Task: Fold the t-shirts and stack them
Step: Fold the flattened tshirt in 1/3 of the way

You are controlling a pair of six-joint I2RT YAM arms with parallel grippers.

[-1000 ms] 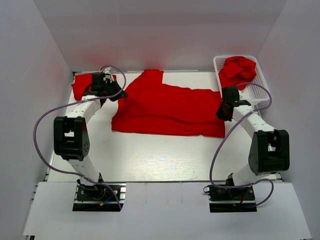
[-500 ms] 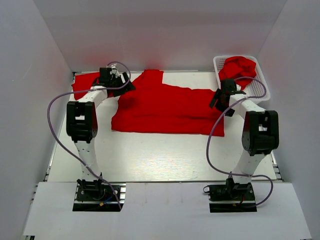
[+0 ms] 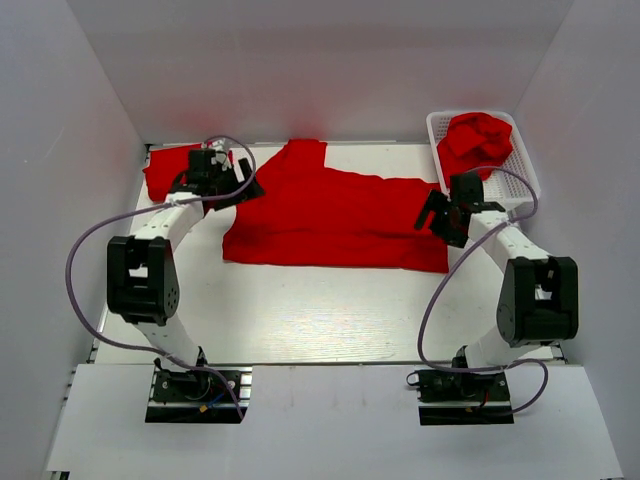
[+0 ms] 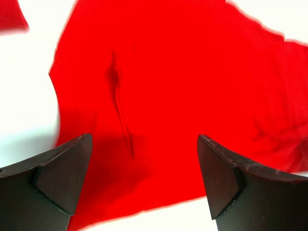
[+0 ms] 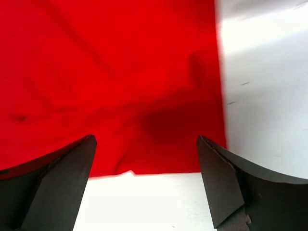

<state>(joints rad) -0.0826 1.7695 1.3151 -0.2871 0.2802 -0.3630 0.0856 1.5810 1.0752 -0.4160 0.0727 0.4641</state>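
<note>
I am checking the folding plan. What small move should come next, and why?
Probably lower both and close on the cloth. The left gripper and right gripper hang open over the spread t-shirt, near its left and right edges, holding nothing; a grasp must precede any fold.

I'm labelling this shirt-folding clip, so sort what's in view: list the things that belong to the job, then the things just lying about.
Job: spread-out plain red cloth t-shirt; folded red t-shirt at far left; crumpled red t-shirt at far right.
Lying about: white plastic mesh basket holding the crumpled one; white table.
</note>
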